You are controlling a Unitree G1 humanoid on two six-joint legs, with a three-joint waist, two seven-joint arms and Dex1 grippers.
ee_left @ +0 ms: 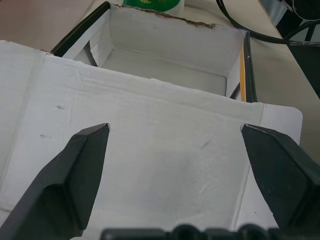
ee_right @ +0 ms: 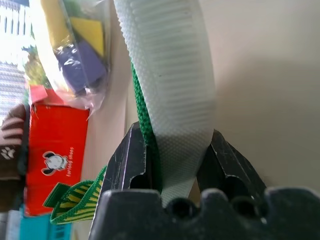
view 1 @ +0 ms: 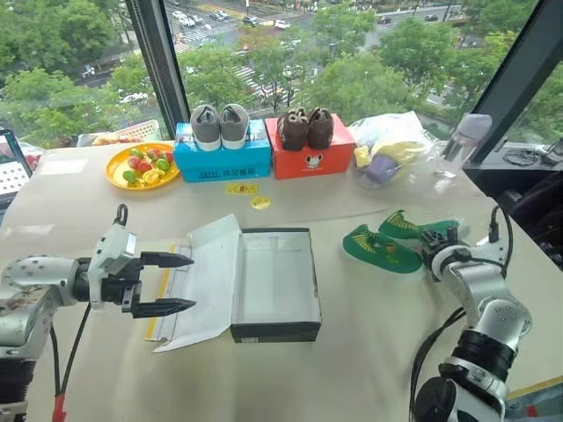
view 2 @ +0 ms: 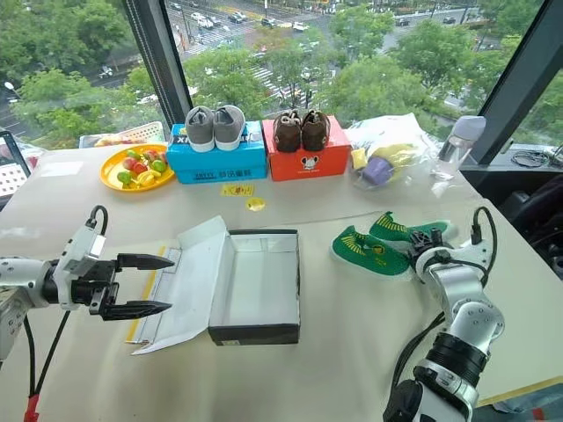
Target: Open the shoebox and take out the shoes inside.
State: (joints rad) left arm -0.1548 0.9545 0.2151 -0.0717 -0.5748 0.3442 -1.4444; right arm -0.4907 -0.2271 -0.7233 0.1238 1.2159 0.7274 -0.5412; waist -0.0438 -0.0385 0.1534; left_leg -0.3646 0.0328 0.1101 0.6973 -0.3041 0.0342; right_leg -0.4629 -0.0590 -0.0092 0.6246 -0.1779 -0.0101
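The shoebox [view 1: 274, 331] stands open at the table's middle, its white inside bare. Its lid [view 1: 207, 281] lies flipped out flat to the left. My left gripper [view 1: 171, 283] hovers open just over that lid, seen up close as white card [ee_left: 150, 135] between the two fingers. Both green shoes lie on the table right of the box. The nearer shoe [view 1: 378, 250] rests alone. The farther shoe [view 1: 406, 226] is at my right gripper [view 1: 437, 239], which is opening around its heel end. The white sole [ee_right: 165, 75] sits between the fingers.
Along the back stand a blue shoebox [view 1: 222, 160] with grey shoes on top and a red shoebox [view 1: 310, 158] with brown shoes on top. A yellow plate [view 1: 114, 171] of fruit sits back left. A plastic bag [view 1: 391, 145] and a bottle [view 1: 466, 136] are back right.
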